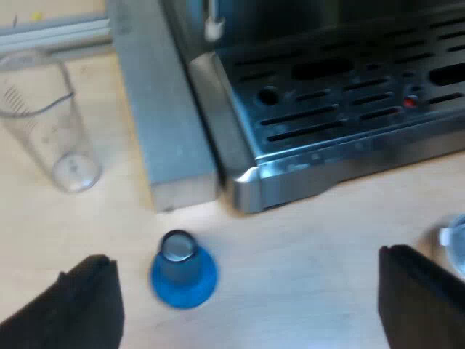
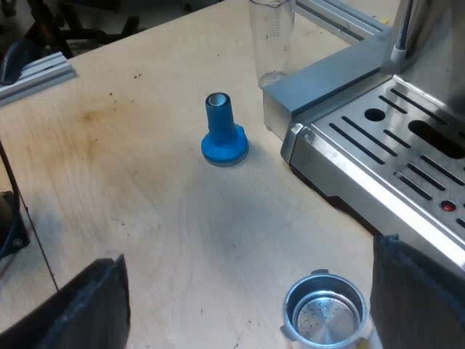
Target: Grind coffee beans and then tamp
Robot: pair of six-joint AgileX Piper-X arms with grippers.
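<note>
L gripper (image 1: 247, 302) spread empty over blue tamper (image 1: 183, 270), R gripper (image 2: 251, 305) likewise over holder (image 2: 324, 317) by machine (image 2: 407, 171) edge.

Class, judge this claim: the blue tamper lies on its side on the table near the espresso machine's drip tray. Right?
No. The blue tamper stands upright on its wide base, handle up, as the right wrist view shows. It is indeed on the table near the espresso machine's drip tray.

One blue tamper (image 1: 183, 269); one measuring glass (image 1: 51, 123); one espresso machine (image 1: 327, 109); one metal holder (image 2: 325, 316); one grey block (image 1: 167, 123) beside the machine.
</note>
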